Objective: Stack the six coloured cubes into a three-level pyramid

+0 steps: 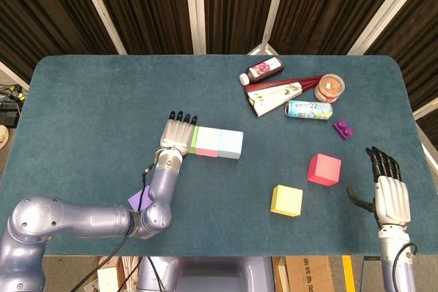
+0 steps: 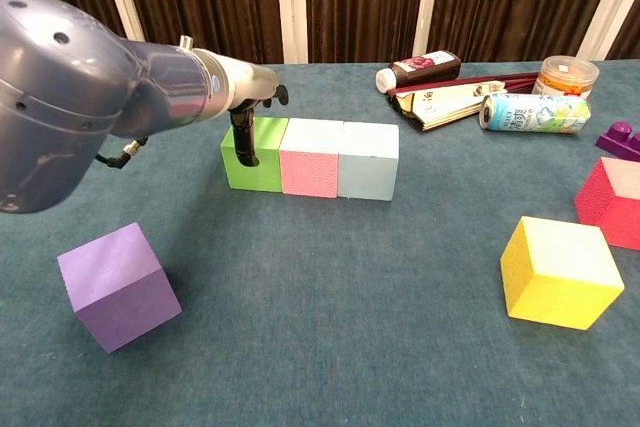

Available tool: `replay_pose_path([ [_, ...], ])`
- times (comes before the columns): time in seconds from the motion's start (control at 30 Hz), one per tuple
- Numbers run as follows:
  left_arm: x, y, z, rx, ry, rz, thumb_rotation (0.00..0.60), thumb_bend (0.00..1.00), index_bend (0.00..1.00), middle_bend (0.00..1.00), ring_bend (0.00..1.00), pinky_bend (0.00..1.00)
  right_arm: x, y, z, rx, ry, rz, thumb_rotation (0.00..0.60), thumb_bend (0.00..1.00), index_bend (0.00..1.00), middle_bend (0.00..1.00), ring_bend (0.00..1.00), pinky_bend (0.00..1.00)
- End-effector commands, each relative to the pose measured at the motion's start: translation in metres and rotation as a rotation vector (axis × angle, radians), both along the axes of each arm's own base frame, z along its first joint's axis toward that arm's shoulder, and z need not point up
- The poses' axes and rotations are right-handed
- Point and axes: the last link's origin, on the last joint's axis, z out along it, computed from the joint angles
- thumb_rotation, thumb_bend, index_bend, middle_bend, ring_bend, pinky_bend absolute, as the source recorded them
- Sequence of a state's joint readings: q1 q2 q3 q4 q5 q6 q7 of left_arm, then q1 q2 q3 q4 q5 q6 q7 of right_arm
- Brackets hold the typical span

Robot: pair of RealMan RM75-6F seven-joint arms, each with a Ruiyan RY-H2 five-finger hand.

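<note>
Three cubes stand in a touching row on the table: green [image 1: 194, 139] [image 2: 262, 155], pink [image 1: 207, 142] [image 2: 311, 156] and light blue [image 1: 230, 144] [image 2: 368, 160]. My left hand [image 1: 178, 132] [image 2: 250, 99] lies flat over the green cube's left end with its fingers stretched out, and the thumb hangs in front of that cube. The purple cube [image 1: 139, 198] [image 2: 118, 285] sits near the front left, partly hidden by my left arm in the head view. The yellow cube [image 1: 287, 200] [image 2: 560, 270] and red cube [image 1: 324, 169] [image 2: 610, 202] lie apart at the right. My right hand [image 1: 389, 193] hovers open at the table's right edge, holding nothing.
At the back right lie a dark bottle [image 1: 262, 70], a folded fan [image 1: 277, 94], a printed can [image 1: 308, 109] and an orange-lidded jar [image 1: 329, 87]. A small purple toy brick [image 1: 343, 128] sits beside the can. Curtains hang behind the table's far edge.
</note>
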State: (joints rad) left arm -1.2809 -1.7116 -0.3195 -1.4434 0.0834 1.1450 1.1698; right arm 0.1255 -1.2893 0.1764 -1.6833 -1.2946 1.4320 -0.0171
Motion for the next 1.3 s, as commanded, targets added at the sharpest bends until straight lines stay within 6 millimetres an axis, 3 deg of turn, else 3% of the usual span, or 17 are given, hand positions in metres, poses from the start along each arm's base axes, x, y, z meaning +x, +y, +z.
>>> replay_pose_path([
  [0.03,0.003,-0.001,0.005,0.000,0.002,-0.003,0.600,0.36,0.00,0.00,0.00,0.00,0.000,0.000,0.000,0.000,0.001,-0.001,0.600,0.29,0.08,0.09,0.00,0.00],
  [0.33,0.012,-0.005,0.037,0.018,-0.068,-0.046,0.600,0.36,0.00,0.00,0.00,0.00,0.000,0.000,0.000,0.007,0.008,0.001,0.600,0.29,0.08,0.09,0.00,0.00],
  [0.43,0.020,-0.011,0.066,0.053,-0.147,-0.132,0.600,0.36,0.00,0.00,0.00,0.00,-0.001,0.001,0.001,0.008,0.008,-0.003,0.600,0.29,0.08,0.09,0.00,0.00],
  [0.53,0.014,-0.025,0.100,0.131,-0.234,-0.259,0.600,0.36,0.00,0.00,0.00,0.00,-0.002,0.001,0.001,0.023,0.012,-0.004,0.600,0.29,0.08,0.09,0.00,0.00],
  [0.63,-0.011,-0.043,0.131,0.192,-0.330,-0.305,0.600,0.36,0.00,0.00,0.00,0.00,-0.004,0.001,0.000,0.055,0.027,0.002,0.600,0.29,0.08,0.09,0.00,0.00],
  [0.83,-0.097,-0.087,0.189,0.261,-0.397,-0.275,0.600,0.36,0.00,0.00,0.00,0.00,-0.004,-0.006,0.006,0.133,0.133,0.087,0.600,0.29,0.08,0.09,0.00,0.00],
  [0.93,-0.133,-0.108,0.206,0.290,-0.416,-0.264,0.600,0.36,0.00,0.00,0.00,0.00,0.001,-0.007,0.008,0.170,0.125,0.087,0.600,0.29,0.08,0.09,0.00,0.00],
  [1.1,-0.178,-0.137,0.222,0.317,-0.486,-0.232,0.600,0.36,0.00,0.00,0.00,0.00,0.026,-0.010,0.009,0.212,-0.004,0.064,0.600,0.29,0.08,0.09,0.00,0.00],
  [1.3,-0.209,-0.160,0.226,0.352,-0.500,-0.224,0.600,0.36,0.01,0.00,0.00,0.00,0.048,-0.024,0.009,0.263,0.027,-0.024,0.600,0.29,0.08,0.09,0.00,0.00],
])
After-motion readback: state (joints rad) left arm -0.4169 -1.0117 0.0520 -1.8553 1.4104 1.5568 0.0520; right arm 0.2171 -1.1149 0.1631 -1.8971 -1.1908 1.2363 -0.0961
